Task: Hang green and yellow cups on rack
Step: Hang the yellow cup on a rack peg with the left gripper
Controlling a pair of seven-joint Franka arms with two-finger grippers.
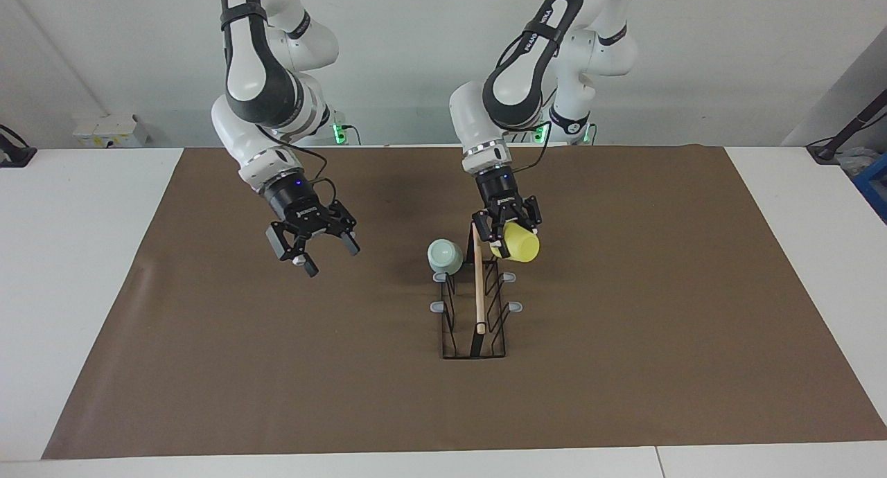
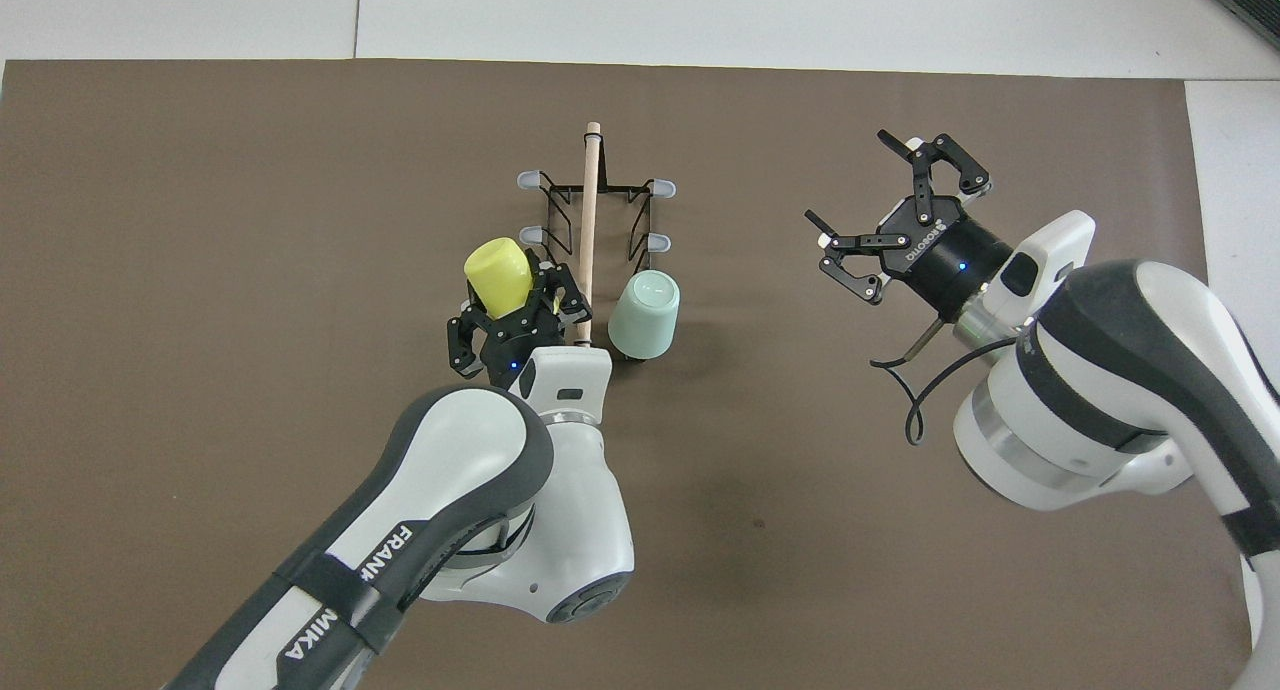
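Green cup already on rack prong, robots' end. L gripper clenched on yellow cup over rack's same end, L-arm side. You tip it onto prong next, then release. R gripper released, moves away.

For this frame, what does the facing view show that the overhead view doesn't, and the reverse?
Only the facing view shows the arms' bases and height: the left gripper holds the yellow cup raised, tilted, at the rack's end nearest the robots, and the right gripper hangs well above the brown mat. Only the overhead view shows the rack's prongs spread in plan. Both show the green cup on a prong on the right arm's side, the right gripper open and empty.
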